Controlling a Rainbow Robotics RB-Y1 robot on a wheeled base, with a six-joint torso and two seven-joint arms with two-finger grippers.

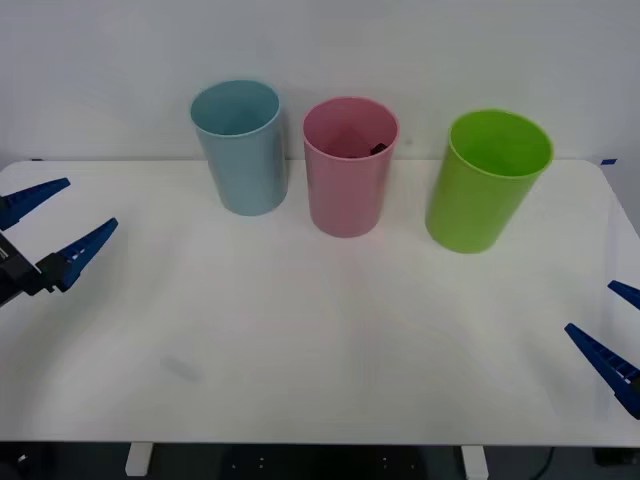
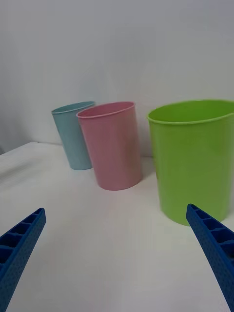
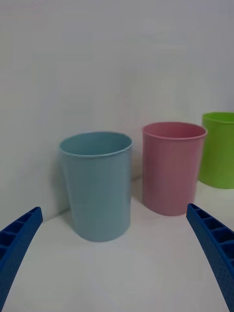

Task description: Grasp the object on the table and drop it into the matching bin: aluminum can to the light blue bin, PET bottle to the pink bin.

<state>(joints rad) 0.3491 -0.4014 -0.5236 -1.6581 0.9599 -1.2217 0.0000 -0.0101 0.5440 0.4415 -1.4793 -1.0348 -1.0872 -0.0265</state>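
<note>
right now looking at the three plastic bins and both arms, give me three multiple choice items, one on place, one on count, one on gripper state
1. Where does the tall tapered pink plastic bin stand?
A. between the light blue plastic bin and the lime green plastic bin
B. at the row's left end
C. at the row's right end

2. How many bins stand on the white tabletop?
A. two
B. three
C. four

3. How are the blue ribbed grippers?
A. both shut on a bin
B. one shut on a bin
C. both open and empty

Key: 1 A, the front view shows pink in the middle of the row. 2 B, one blue, one pink, one green. 3 C, the left gripper at the table's left edge and the right gripper at its right edge have spread fingers with nothing between them.
</note>
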